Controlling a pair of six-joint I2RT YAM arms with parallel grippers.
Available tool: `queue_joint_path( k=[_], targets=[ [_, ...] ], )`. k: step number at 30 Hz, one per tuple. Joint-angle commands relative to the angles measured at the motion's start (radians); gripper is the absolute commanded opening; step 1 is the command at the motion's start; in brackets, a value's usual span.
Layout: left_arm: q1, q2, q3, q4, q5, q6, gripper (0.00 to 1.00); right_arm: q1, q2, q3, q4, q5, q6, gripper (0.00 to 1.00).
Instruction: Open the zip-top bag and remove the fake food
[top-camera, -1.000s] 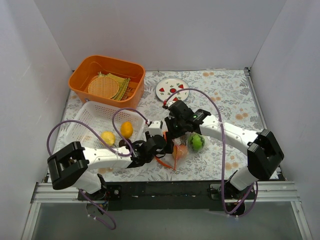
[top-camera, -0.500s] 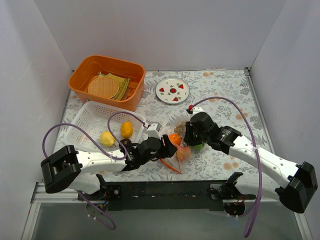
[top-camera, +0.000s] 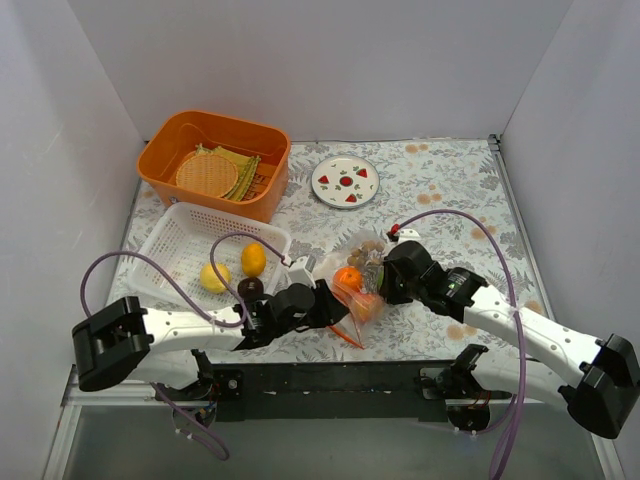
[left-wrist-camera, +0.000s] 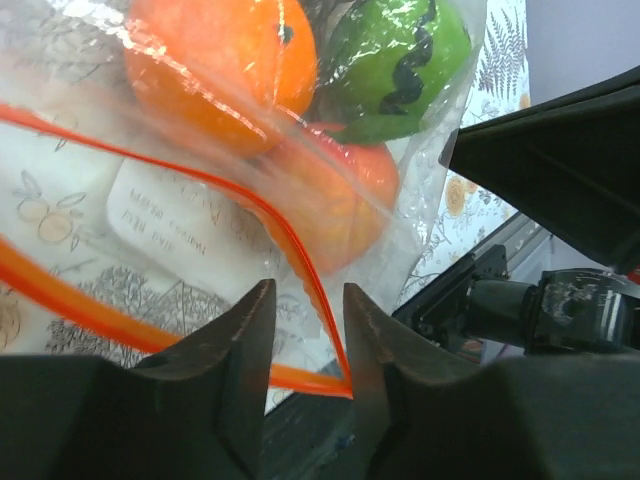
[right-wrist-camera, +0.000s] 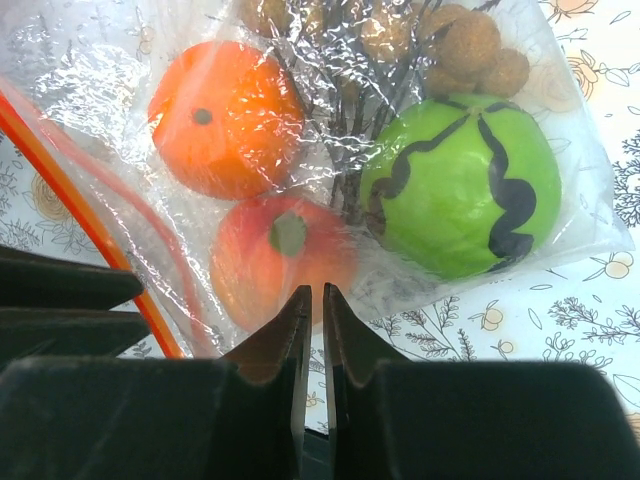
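Note:
The clear zip-top bag (top-camera: 358, 298) lies on the flowered cloth between both grippers, its red-orange zip strip (left-wrist-camera: 300, 262) parted. Inside are an orange fruit (right-wrist-camera: 225, 115), a peach-coloured fruit (right-wrist-camera: 285, 260), a green ball with black lines (right-wrist-camera: 465, 185) and tan nut bits (right-wrist-camera: 470, 50). My left gripper (left-wrist-camera: 307, 310) is open, and the zip strip runs between its jaws against the right finger. It sits at the bag's left in the top view (top-camera: 333, 300). My right gripper (right-wrist-camera: 310, 295) is shut, with its tips at the bag's side edge by the peach fruit. I cannot tell whether film is pinched. It sits at the bag's right (top-camera: 382, 285).
A white mesh basket (top-camera: 180, 240) at the left holds a yellow lemon (top-camera: 214, 276) and an orange fruit (top-camera: 253, 258); a dark round piece (top-camera: 250, 288) lies by it. An orange bin (top-camera: 215, 130) with a woven mat stands at the back left. A white plate (top-camera: 345, 182) is behind the bag.
My right arm swung to the right, bringing its gripper from above the bag to the bag's right side and covering the green ball. My left gripper moved toward the front of the table.

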Motion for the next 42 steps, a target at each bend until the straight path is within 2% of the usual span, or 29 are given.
queue_joint_path(
  k=[1, 4, 9, 13, 17, 19, 29, 33, 42],
  targets=[
    [-0.008, -0.112, -0.024, -0.136, -0.039, -0.038, 0.27, -0.001, 0.017, -0.010, 0.052, 0.021, 0.009, 0.16],
    [-0.008, -0.135, -0.050, -0.169, -0.049, -0.081, 0.22, -0.001, 0.042, -0.011, 0.072, 0.010, 0.009, 0.16],
    [-0.008, -0.022, 0.000, -0.169, -0.065, -0.074, 0.15, -0.001, 0.080, 0.002, 0.072, 0.001, 0.006, 0.16],
    [-0.006, 0.077, 0.049, -0.138, -0.082, -0.052, 0.17, -0.001, 0.091, 0.005, 0.072, 0.000, 0.002, 0.16],
    [-0.003, 0.135, 0.095, -0.086, -0.078, -0.026, 0.24, -0.001, 0.111, -0.001, 0.078, -0.014, -0.003, 0.15],
    [-0.003, 0.167, 0.129, -0.084, -0.072, -0.009, 0.24, -0.001, 0.120, -0.011, 0.087, -0.020, -0.003, 0.15],
    [-0.003, 0.183, 0.132, -0.006, -0.046, 0.017, 0.55, 0.001, 0.137, -0.059, 0.106, -0.028, 0.000, 0.13],
    [-0.006, 0.164, 0.115, 0.014, -0.035, 0.015, 0.62, 0.001, 0.140, -0.067, 0.113, -0.030, 0.000, 0.13],
    [-0.011, 0.123, 0.057, 0.101, -0.004, -0.006, 0.68, 0.001, 0.128, -0.079, 0.121, -0.030, 0.012, 0.12]
  ],
)
